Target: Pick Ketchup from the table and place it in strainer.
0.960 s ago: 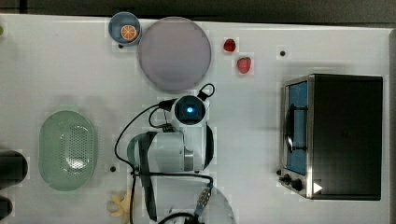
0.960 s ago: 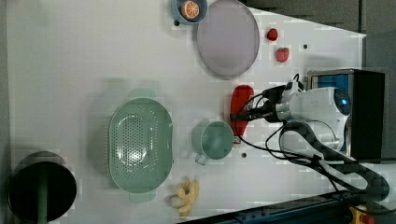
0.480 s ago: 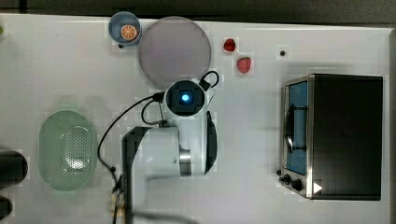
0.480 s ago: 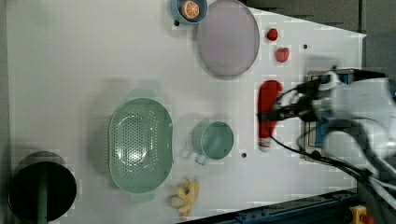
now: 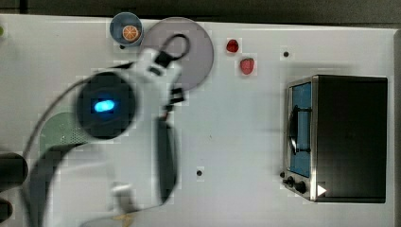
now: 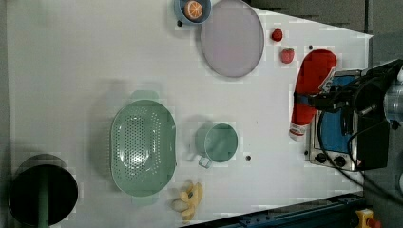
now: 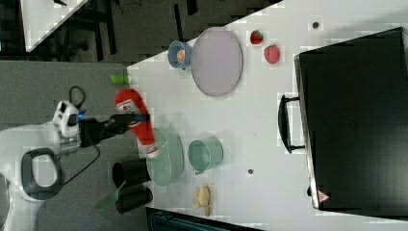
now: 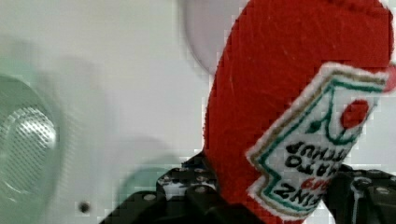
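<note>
The ketchup (image 6: 311, 83), a red bottle with a white label, hangs high above the table with its white cap pointing down. My gripper (image 6: 314, 100) is shut on its middle. In the right view the ketchup (image 7: 137, 120) sits in the gripper (image 7: 131, 118), with its cap over the near rim of the strainer (image 7: 168, 159). The pale mint-green strainer (image 6: 142, 147) lies with nothing in it. In the wrist view the ketchup (image 8: 280, 102) stands between the dark fingers (image 8: 187, 193), and the strainer (image 8: 23, 140) is off to one side. My arm (image 5: 106, 106) covers most of the strainer (image 5: 59, 135) in the top view.
A green cup (image 6: 217, 142) stands beside the strainer, a banana (image 6: 190, 202) near the table edge. A grey plate (image 6: 232, 38), a bowl with an orange (image 6: 192, 9) and two strawberries (image 6: 286, 55) lie at the far end. A toaster oven (image 5: 338, 137) and a black cylinder (image 6: 40, 194) stand at the sides.
The arm has risen well above the table with the ketchup in the gripper. In the top view it has swung left toward the strainer and looms much larger.
</note>
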